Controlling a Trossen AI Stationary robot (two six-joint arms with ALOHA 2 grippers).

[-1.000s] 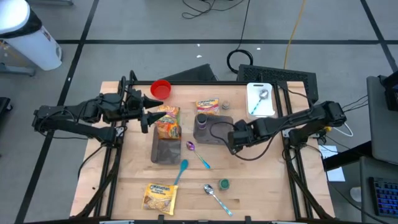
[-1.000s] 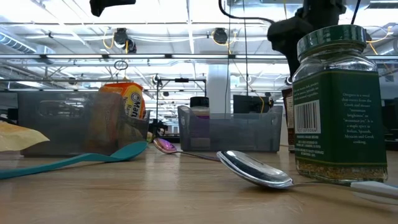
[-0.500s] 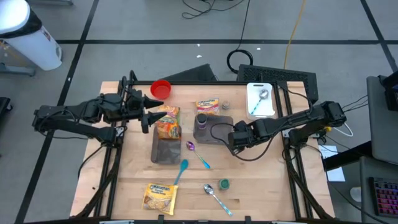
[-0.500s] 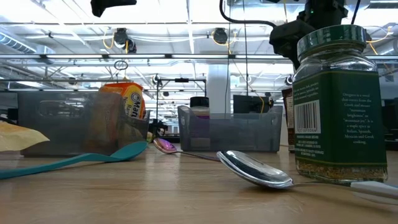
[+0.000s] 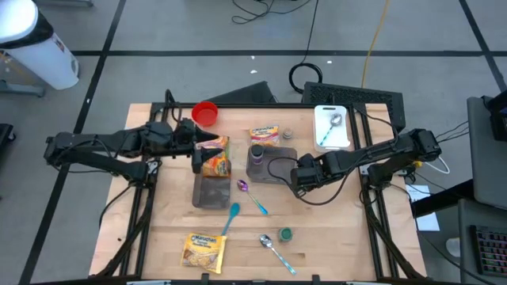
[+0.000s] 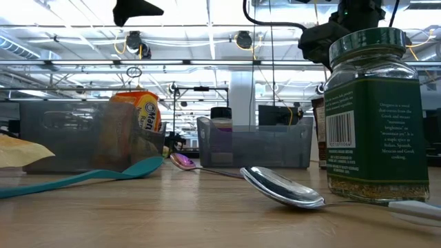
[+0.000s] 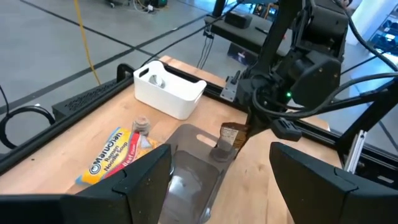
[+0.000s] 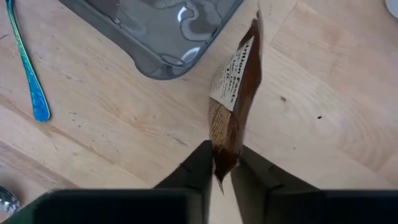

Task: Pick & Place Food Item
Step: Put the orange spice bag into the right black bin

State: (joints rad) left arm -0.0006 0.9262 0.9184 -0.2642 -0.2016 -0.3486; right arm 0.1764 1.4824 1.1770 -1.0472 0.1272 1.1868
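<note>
Tech 1: Since 1 second ago, the left arm is reaching further in over the table, so the left gripper (image 5: pixel 207 150) is now hanging above the orange noodle packet (image 5: pixel 214 158) standing at the end of the left grey bin (image 5: pixel 212 187). Its fingers are standing wide and holding nothing. The right arm is keeping its place.

Tech 2: What is the right gripper (image 8: pixel 222 167) doing?

Tech 1: Its fingers are now pinching narrow on the top edge of a brown food packet (image 8: pixel 233 99). The right wrist view is showing the packet gripped on edge, just beside the corner of the right grey bin (image 8: pixel 155 31) and outside it. In the left wrist view the same packet (image 7: pixel 233 135) is hanging at the bin's rim.

Tech 2: How far along is the task?

Tech 1: The pick is looking complete or nearly so; whether the packet is already lifting clear of the wood, I cannot tell. The place step is still remaining. 2 further noodle packets are lying on the table: 1 (image 5: pixel 264 135) beyond the right grey bin, 1 (image 5: pixel 202 248) near the front edge. Neither is sitting in a bin.
</note>
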